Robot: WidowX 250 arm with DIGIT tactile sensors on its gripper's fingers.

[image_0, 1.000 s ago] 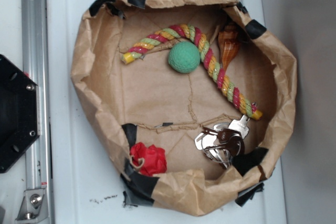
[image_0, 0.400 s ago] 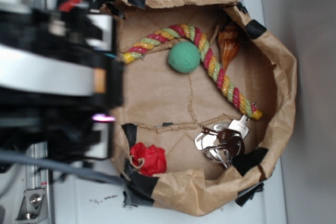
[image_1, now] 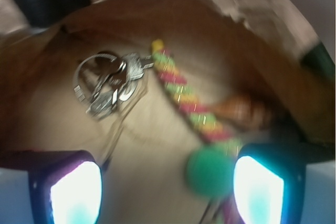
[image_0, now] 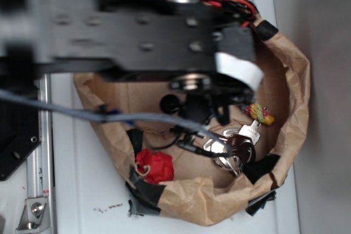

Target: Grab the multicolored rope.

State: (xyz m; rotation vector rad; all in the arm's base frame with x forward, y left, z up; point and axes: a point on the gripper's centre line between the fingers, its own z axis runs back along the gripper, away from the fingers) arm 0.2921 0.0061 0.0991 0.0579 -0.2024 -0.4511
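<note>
The gripper (image_1: 167, 192) is hanging over the paper bag (image_0: 290, 97) with its two fingers (image_1: 71, 190) spread wide apart, holding nothing. In the wrist view the fingers are glowing bright at the bottom corners. Between them, close to the right finger, the green ball (image_1: 210, 171) is sitting. The multicolored rope (image_1: 186, 100) is lying on the bag's floor, running from beside the ball up to the bunch of keys (image_1: 107, 85). In the outside view the arm is hiding most of the rope, and only its end is peeking out near the bag's right wall. A red wad of cloth (image_0: 155, 166) is sitting by the bag's lower left edge.
</note>
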